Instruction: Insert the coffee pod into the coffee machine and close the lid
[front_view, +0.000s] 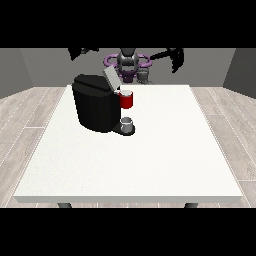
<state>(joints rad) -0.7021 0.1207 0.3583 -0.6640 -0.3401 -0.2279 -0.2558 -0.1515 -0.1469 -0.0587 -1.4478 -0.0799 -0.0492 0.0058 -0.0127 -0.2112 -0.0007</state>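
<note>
Two hands raised well above the table, one coffee machine toward the table's back left, lid tilted up open, red pod holder facing the camera, cup beneath, hand at the view's right and hand at the view's left touching nothing, can't tell their fingers

Black coffee machine, white table

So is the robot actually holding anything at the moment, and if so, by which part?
Nothing is held. The hand at the view's left and the hand at the view's right are both raised in the air behind the table, well apart from the coffee machine.
</note>
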